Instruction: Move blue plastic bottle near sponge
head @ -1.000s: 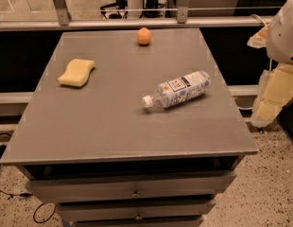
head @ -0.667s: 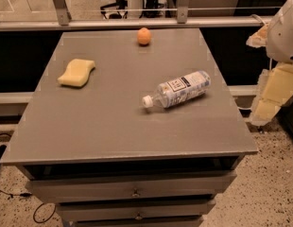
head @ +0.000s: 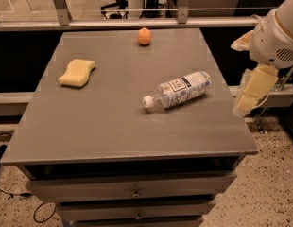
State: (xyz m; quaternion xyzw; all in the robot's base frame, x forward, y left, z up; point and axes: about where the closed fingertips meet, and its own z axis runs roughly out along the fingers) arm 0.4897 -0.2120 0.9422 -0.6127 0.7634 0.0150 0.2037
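The bottle (head: 177,90) lies on its side right of the table's (head: 113,126) centre, cap toward the lower left. The sponge (head: 77,72) sits well apart at the left, an orange (head: 144,36) near the far edge. The gripper (head: 252,92) hangs beyond the table's right edge, holding nothing; it is open.

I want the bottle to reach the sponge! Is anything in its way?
Nothing visible is. The bottle lies on its side with only bare table between it and the sponge. The orange sits farther back, off that path. The gripper hangs beyond the table's right edge, nothing between it and the bottle.
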